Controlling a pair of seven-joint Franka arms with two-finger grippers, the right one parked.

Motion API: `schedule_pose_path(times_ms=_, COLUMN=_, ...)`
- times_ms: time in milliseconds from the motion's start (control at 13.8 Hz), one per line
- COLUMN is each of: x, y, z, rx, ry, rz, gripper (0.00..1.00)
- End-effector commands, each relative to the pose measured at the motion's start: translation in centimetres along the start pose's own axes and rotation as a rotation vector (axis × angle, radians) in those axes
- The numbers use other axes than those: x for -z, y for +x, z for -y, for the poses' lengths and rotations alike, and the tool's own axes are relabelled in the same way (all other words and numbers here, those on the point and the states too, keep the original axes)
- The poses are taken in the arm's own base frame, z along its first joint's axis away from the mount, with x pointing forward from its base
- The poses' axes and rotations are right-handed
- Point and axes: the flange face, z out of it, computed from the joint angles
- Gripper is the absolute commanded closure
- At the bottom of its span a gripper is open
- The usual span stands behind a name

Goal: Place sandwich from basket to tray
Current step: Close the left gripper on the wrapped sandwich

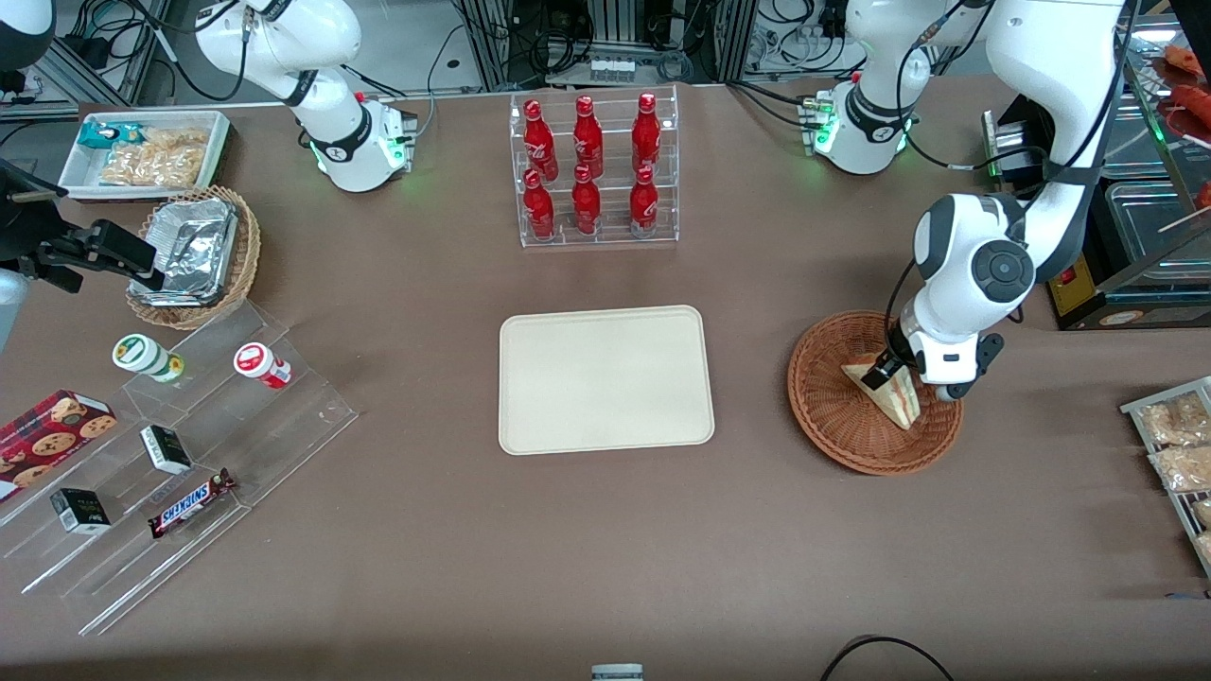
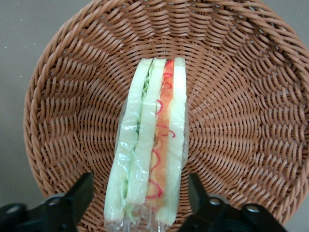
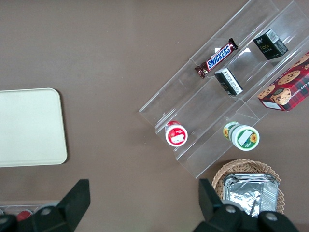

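The sandwich (image 1: 897, 394) (image 2: 152, 145), a clear-wrapped wedge showing pale bread with green and red filling, stands on edge in the reddish-brown wicker basket (image 1: 833, 437) (image 2: 67, 101). My left gripper (image 1: 889, 372) (image 2: 140, 181) is above the basket and open. One black finger (image 2: 79, 195) is on each side of the sandwich's nearer end, with a gap between each finger and the wrap. The cream tray (image 1: 605, 378) (image 3: 29, 128) lies bare on the table beside the basket, toward the parked arm's end.
A clear rack of red bottles (image 1: 594, 170) stands farther from the front camera than the tray. A stepped clear display with snacks (image 1: 170, 445), a tan foil-filled basket (image 1: 194, 255) and a white bin (image 1: 147, 151) sit toward the parked arm's end. Snack packets (image 1: 1178, 454) lie at the working arm's end.
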Motion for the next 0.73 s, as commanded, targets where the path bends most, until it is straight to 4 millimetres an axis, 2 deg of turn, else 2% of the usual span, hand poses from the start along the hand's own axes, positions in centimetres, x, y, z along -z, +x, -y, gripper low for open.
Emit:
schedule_pose_path(times_ms=0, x=0.1, y=0.0, z=-0.2, rx=-0.012, ry=-0.004, rz=-0.014, gripper=0.88)
schedule_pose_path(times_ms=73, x=0.2, y=0.0, z=-0.2, rx=-0.039, ry=-0.004, rz=-0.016, gripper=0.92)
schedule_pose_path(times_ms=291, x=1.2, y=0.2, z=-0.5, rx=-0.094, ry=-0.012, rz=-0.024, gripper=0.93)
schedule_pose_path(times_ms=436, x=3.1, y=0.5, z=-1.2, rx=-0.170, ry=0.003, rz=-0.018, gripper=0.94)
schedule_pose_path(times_ms=655, x=7.8, y=0.5, z=-4.5, rx=-0.404, ry=0.087, rz=0.056, gripper=0.93)
